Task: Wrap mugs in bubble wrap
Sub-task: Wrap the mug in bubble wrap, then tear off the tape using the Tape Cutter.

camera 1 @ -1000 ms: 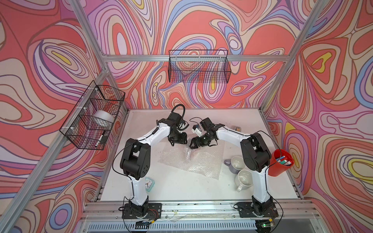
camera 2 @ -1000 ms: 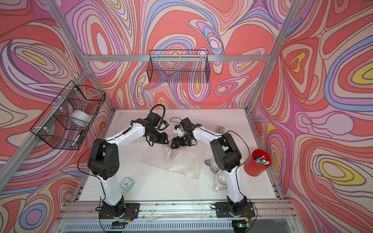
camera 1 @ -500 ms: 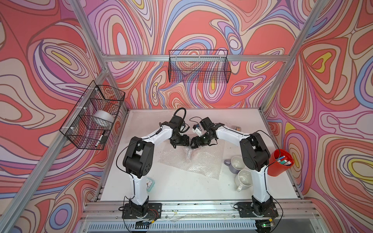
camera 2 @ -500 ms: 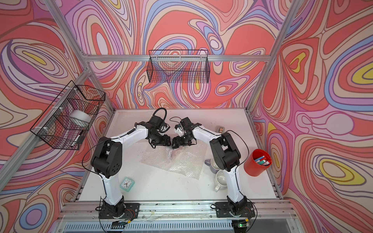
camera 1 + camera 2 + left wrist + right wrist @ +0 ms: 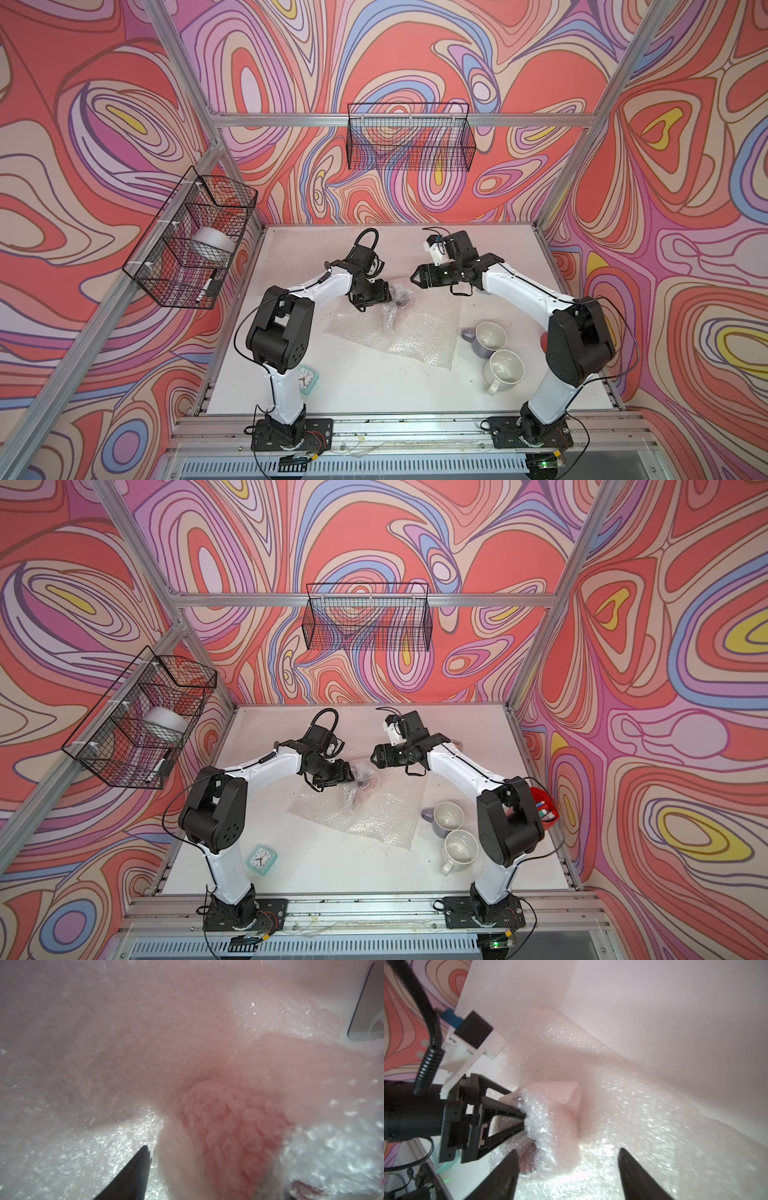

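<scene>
The left claw [image 5: 522, 1110] is buried in bubble wrap [image 5: 399, 338] — grip unclear.
Its fingertips press into the bunched sheet over the red mug [image 5: 228, 1136] at mid-tabletop [image 5: 374, 390]; whether they pinch cannot be told. The right claw [image 5: 415, 277] hangs spread and empty beside the bundle — the lavender mug [image 5: 484, 338] and white mug [image 5: 505, 370] stand bare near the tabletop's right edge.

Loud walls [image 5: 104, 124]: red, lavender, yellow swirls w/ dark outlines. Clear dotted bubble wrap [image 5: 411, 336], red glow thru it; lavender mug [image 5: 484, 343], white mug [image 5: 505, 371], mint clock [image 5: 308, 377].
</scene>
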